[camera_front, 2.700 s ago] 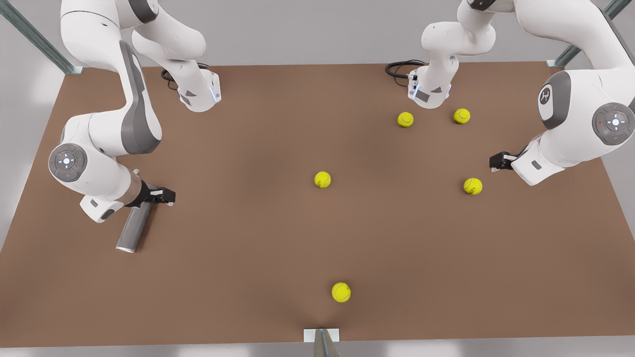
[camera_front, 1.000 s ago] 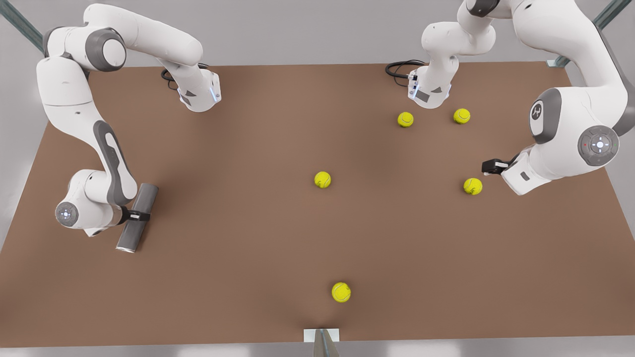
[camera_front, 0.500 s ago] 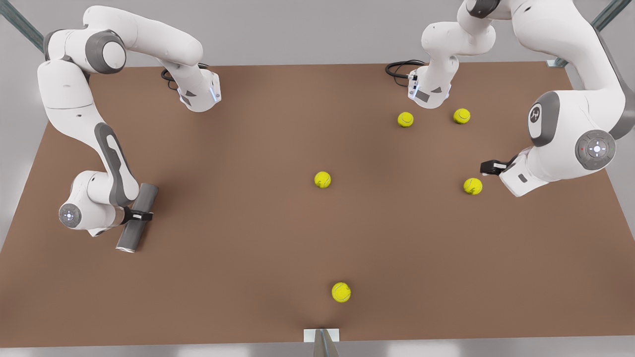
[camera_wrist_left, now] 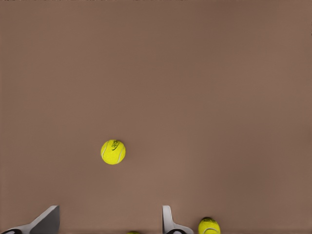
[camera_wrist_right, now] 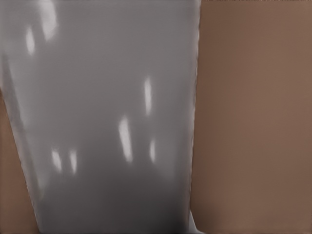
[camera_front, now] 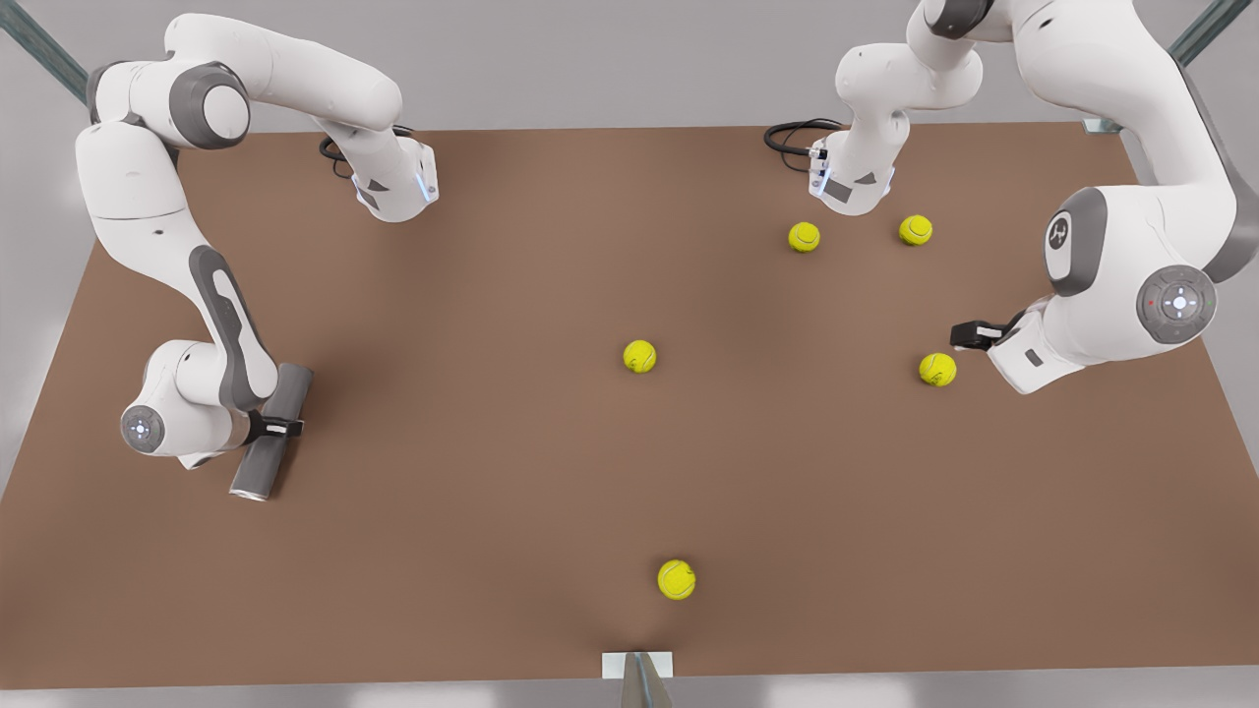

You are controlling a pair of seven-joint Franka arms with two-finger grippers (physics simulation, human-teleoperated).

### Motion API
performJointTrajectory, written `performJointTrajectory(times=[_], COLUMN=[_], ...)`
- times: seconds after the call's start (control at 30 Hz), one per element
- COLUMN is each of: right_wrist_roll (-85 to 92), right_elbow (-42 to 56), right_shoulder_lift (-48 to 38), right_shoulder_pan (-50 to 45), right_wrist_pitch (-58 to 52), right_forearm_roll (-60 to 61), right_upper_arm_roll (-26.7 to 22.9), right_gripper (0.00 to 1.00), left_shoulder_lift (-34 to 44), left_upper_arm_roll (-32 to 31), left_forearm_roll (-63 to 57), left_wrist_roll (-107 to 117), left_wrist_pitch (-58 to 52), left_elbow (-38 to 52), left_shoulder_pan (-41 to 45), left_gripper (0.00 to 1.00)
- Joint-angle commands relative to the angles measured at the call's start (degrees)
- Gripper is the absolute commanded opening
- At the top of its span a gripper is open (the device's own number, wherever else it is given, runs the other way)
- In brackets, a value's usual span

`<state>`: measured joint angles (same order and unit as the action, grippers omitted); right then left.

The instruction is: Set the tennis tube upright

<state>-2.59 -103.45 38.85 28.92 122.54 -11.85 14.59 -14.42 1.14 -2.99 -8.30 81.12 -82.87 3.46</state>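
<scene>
The tennis tube (camera_front: 258,466), a matte grey cylinder with a silvery near end, lies flat on the brown table (camera_front: 472,551) at the front view's left. My right gripper (camera_front: 276,428) reaches in from the side and sits across the tube's middle. In the right wrist view the tube (camera_wrist_right: 112,122) is pressed right up against the camera. At the front view's right, my left gripper (camera_front: 969,335) hovers open just above and beside a tennis ball (camera_front: 937,369). Nothing sits between its fingertips (camera_wrist_left: 168,222).
Several yellow-green tennis balls lie about: one mid-table (camera_front: 639,356), two by the far arm base (camera_front: 804,237) (camera_front: 916,230), one near the front edge (camera_front: 676,579). The left wrist view looks down on a ball (camera_wrist_left: 113,152) on bare table.
The right arm swung down from beside the tube's far end and now sits across its middle, creeping slightly inward. The left arm drifted a little toward the nearby ball. The tube has not moved.
</scene>
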Motion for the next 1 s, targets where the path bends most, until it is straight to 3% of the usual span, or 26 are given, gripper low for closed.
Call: performJointTrajectory(times=[0.0,0.3,0.63,0.97], right_wrist_roll=[-0.05,0.30,0.92,3.11], right_elbow=[0.00,0.17,5.18,14.15], right_shoulder_lift=[0.00,-0.53,-1.49,-1.49], right_shoulder_pan=[0.00,-0.26,-1.41,-18.63], right_wrist_pitch=[-0.02,-0.81,-5.03,-8.28], right_forearm_roll=[-0.10,-0.01,0.25,-0.10], right_upper_arm_roll=[0.00,0.26,3.87,5.27], right_gripper=[0.57,0.58,0.70,0.72], left_shoulder_lift=[0.00,0.00,0.00,0.00], left_upper_arm_roll=[0.00,0.00,0.00,0.00], left_forearm_roll=[-0.09,-0.09,0.00,0.00], left_wrist_roll=[0.04,0.04,0.04,-0.05], left_wrist_pitch=[0.00,0.00,0.00,0.18], left_elbow=[-0.01,0.08,0.08,0.08], left_shoulder_pan=[0.05,0.06,0.06,-0.21], left_gripper=[1.00,1.00,1.00,1.00])
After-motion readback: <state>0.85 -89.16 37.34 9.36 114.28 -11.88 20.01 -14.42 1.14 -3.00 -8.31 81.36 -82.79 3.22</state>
